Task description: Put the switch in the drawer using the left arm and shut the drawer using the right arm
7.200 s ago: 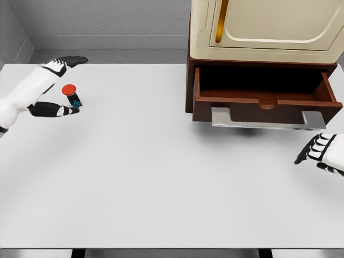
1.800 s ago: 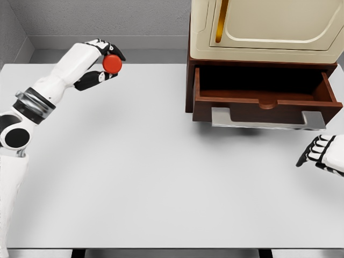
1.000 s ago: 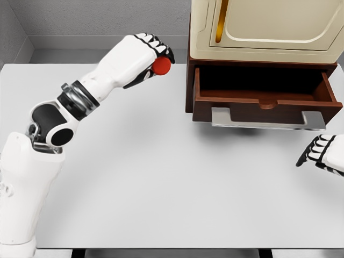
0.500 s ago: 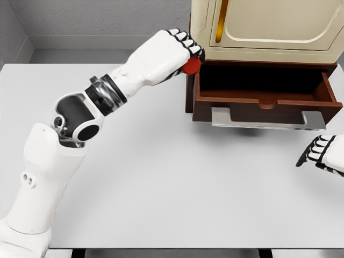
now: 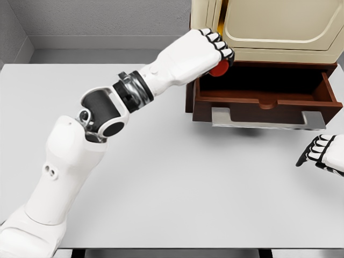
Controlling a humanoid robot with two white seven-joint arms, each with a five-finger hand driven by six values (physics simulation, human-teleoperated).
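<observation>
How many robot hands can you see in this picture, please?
2. The left hand is over the open drawer's left end, curled around the red switch. The right hand hovers above the table at the right edge, below the drawer.

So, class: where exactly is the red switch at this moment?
In the head view the switch sits upper centre-right, gripped in the left hand, above the left end of the open drawer, just below the cream cabinet.
</observation>
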